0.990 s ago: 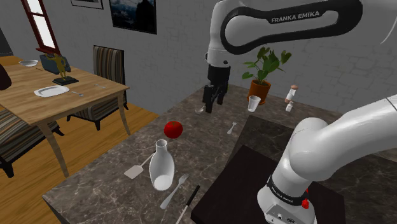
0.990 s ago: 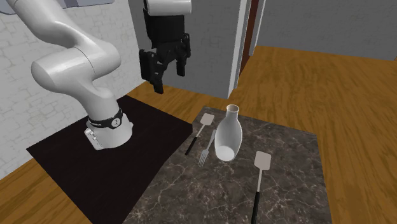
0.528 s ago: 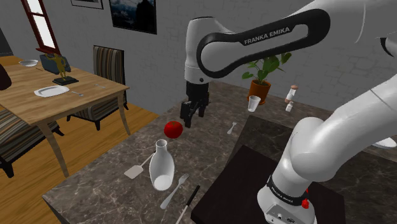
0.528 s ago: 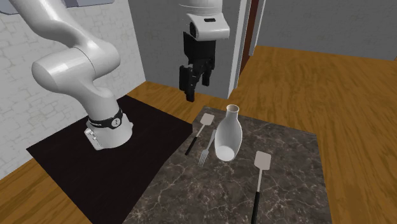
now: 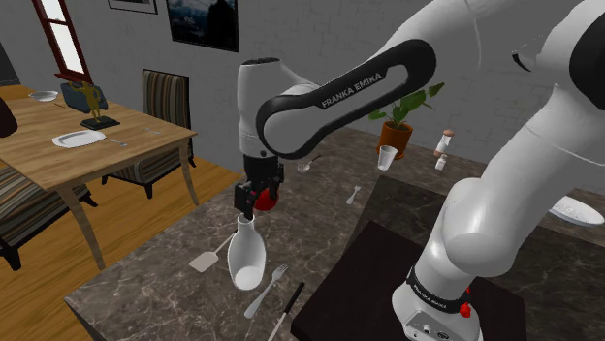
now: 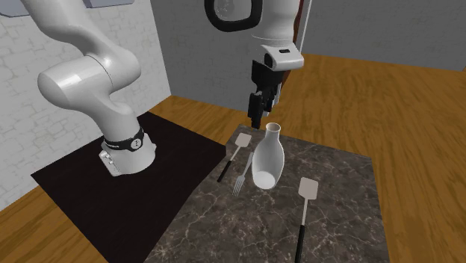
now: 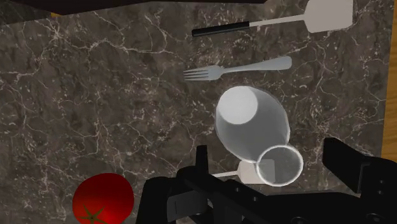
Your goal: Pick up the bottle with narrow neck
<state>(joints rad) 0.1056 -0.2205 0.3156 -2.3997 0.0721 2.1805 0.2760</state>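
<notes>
Claw [image 7: 270, 156], released, hovers over white bottle [image 7: 251, 118] neck, lower centre; descend w/ neck centred btwn fingers [image 7: 347, 162], then clench.

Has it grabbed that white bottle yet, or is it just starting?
Not yet. Done: the gripper is lined up above the neck of the bottle. In hand: its open fingers flank the mouth without touching. Left: lower, close, and lift it off the dark stone counter, where it stands.
</notes>
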